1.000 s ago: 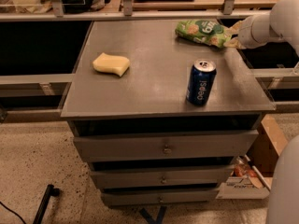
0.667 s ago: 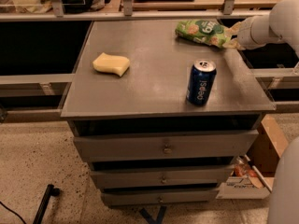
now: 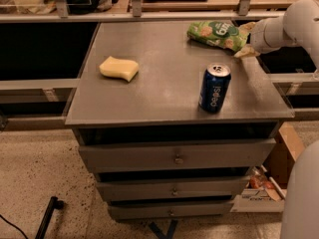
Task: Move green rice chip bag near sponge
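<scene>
Pale hand (image 3: 246, 43) at bag (image 3: 215, 34) (can (image 3: 215, 87) near)

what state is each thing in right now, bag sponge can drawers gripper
green rice chip bag: lying flat, back right of the cabinet top
sponge: lying flat, left side, apart from the bag
Pepsi can: upright, front right
drawers: all three shut
gripper: low at the bag's right end

place: lab-like workspace | signs: grey metal drawer cabinet (image 3: 149, 156), speckled floor (image 3: 40, 178), cardboard box (image 3: 287, 144) at 4 o'clock | gripper (image 3: 245, 47): 2 o'clock over tabletop (image 3: 164, 86)
</scene>
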`<state>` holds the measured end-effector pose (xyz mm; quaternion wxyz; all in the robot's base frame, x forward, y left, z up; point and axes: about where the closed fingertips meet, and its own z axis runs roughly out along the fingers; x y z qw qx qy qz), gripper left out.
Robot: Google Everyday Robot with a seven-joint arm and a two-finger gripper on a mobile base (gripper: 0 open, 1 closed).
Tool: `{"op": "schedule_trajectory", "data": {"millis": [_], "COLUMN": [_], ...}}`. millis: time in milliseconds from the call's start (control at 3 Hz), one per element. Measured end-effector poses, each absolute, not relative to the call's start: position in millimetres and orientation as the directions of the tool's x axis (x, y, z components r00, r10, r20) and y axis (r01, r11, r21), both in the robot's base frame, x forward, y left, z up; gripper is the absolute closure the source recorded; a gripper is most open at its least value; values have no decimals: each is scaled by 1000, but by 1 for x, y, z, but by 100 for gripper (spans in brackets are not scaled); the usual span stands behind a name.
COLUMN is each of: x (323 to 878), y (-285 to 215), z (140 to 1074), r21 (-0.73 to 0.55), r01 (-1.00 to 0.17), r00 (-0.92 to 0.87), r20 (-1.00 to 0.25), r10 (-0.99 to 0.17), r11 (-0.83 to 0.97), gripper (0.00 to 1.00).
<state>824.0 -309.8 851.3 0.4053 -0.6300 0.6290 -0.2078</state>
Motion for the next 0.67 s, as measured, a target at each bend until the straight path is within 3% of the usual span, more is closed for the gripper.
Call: {"op": "schedule_trajectory", "data": {"millis": [667], "x": [836], "y": [-304], "z": [856], "r21": [-780], "r01": [-614], "r00": [129], "r20": [-249], "r10": [-960], "r11": [120], "gripper": [39]}}
